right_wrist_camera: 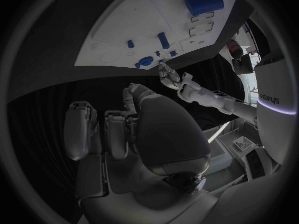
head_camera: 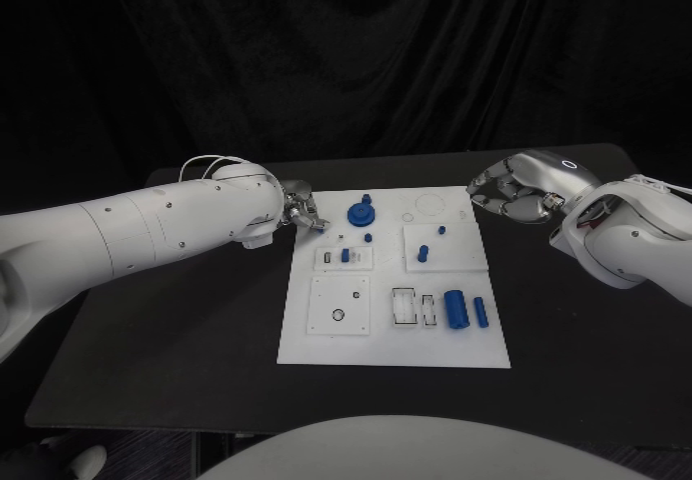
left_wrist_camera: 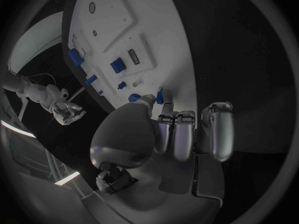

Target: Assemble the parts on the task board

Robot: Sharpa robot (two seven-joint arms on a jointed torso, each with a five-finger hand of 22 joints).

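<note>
The white task board (head_camera: pixel 397 345) lies in the middle of the table. On its far half sit a round blue knob (head_camera: pixel 361 212), a short blue peg (head_camera: pixel 424 253) and two tiny blue pieces. A thick blue cylinder (head_camera: pixel 454 308) and a slim blue bar (head_camera: pixel 479 313) lie towards its right edge. My left hand (head_camera: pixel 300 211) hovers at the board's far left corner, fingers loosely bent, holding a small blue piece (left_wrist_camera: pixel 161 95) between thumb and finger. My right hand (head_camera: pixel 513 192) hangs just off the far right corner, holding nothing.
The black table (head_camera: pixel 159 350) extends well beyond the board on both sides. Several empty slots and holes mark the board's near half, such as a rectangular slot pair (head_camera: pixel 405 307) and a round hole (head_camera: pixel 338 314). A black curtain closes off the back.
</note>
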